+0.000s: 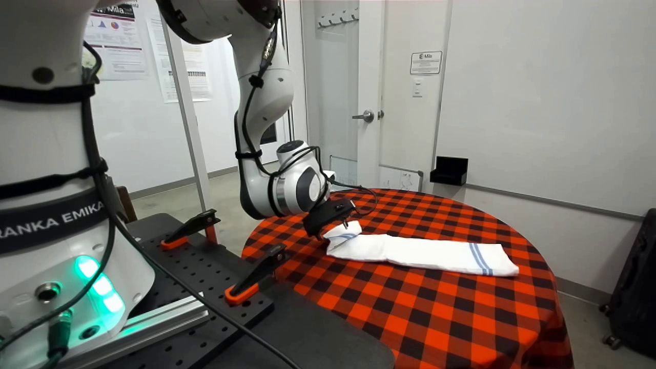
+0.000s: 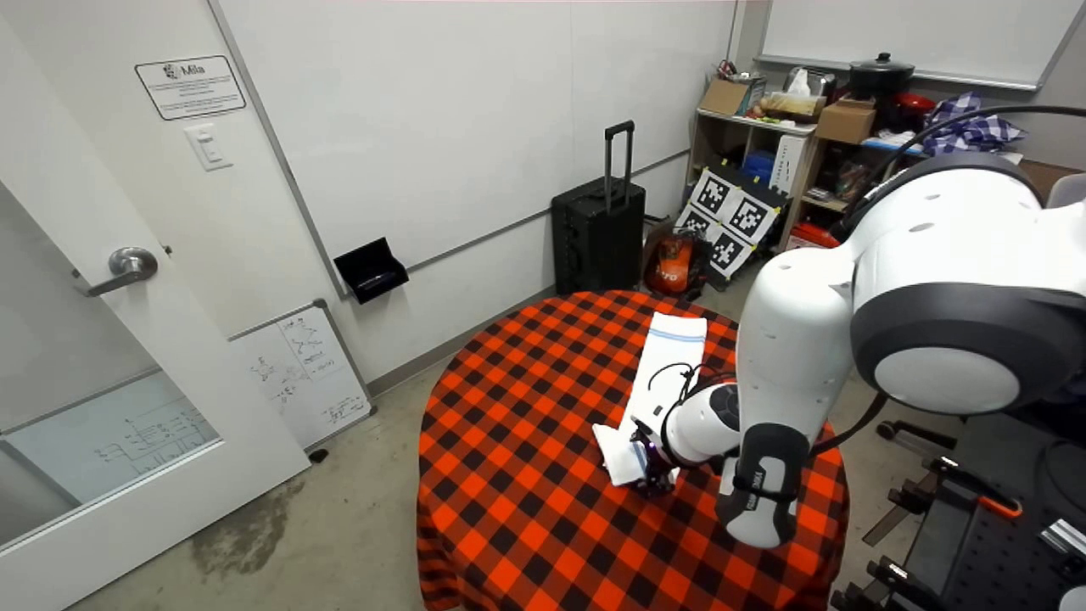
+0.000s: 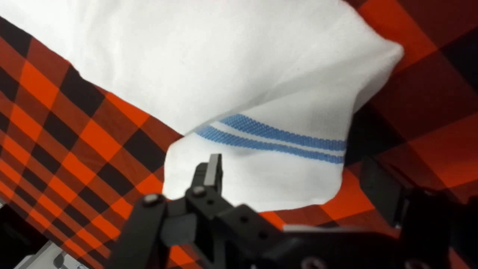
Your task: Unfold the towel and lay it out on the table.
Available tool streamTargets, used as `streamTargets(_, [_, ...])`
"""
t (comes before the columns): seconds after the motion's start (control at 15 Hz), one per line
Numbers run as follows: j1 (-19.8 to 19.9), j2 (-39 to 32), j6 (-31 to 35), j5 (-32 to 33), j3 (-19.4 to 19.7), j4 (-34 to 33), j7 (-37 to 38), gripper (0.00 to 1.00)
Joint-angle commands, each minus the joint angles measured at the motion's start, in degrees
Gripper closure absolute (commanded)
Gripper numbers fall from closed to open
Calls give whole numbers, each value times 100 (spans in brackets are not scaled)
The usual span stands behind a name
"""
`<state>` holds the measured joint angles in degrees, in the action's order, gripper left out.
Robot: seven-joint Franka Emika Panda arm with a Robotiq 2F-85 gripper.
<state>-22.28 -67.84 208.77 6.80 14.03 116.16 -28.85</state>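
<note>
Open table (image 1: pixel 446 302) flanks the towel (image 1: pixel 425 252), a low obstacle between.

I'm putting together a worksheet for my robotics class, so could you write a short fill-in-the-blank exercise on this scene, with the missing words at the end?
1. The white towel is striped in ____.
2. The tablecloth is checked in black and ____.
3. In the wrist view, the gripper is not shut but ____.
4. The black suitcase stands on the ____.

Missing words: blue; red; open; floor.

Robotics lab; Franka arm (image 1: pixel 266 100); fiducial board (image 2: pixel 726 222); scribbled whiteboard (image 2: pixel 307 373); Mila sign (image 2: pixel 190 88)
</note>
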Motion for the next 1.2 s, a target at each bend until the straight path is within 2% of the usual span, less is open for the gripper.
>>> streamTargets(0.0, [-218,-281,204,-146,207,-188,115,39])
streamTargets(0.53, [-234,-439,172,-117,266,-358,124,99])
streamTargets(0.87, [-177,-186,-128,-80,239,-262,197,100])
streamTargets(1.13, [-41,611,-1486,32,9,26,655,100])
